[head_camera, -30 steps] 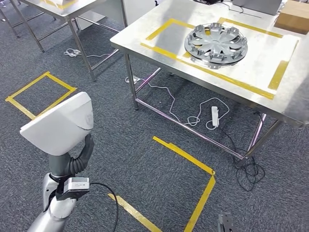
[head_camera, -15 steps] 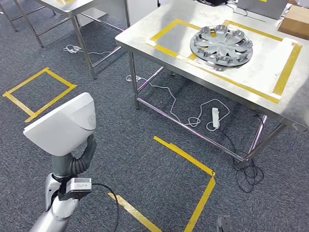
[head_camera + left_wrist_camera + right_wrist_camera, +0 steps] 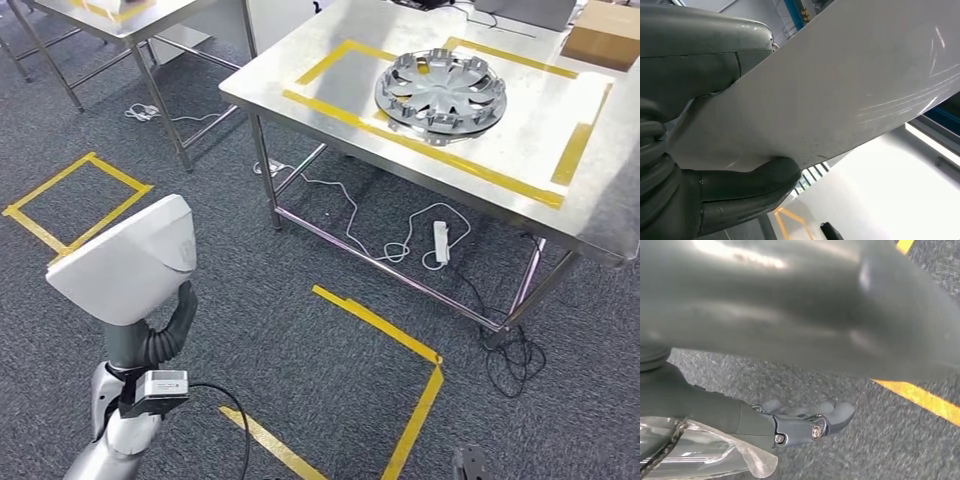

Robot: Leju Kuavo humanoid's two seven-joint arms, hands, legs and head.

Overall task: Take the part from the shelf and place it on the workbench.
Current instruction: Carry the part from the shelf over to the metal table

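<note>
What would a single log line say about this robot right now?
left hand: grips white part | right hand: empty, over carpet | workbench: ahead, wheel cover on it | part not yet placed

head: looking down from high at workbench (image 3: pixel 528 170) and carpet (image 3: pixel 302 330) | left wrist: pressing close behind left hand (image 3: pixel 696 150) — facing upward | right wrist: hanging near carpet — sharing yellow tape (image 3: pixel 923 397)

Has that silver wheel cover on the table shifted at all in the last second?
No. The wheel cover sits against the same near strip of yellow tape as before; the whole picture slid, so the camera moved.
</note>
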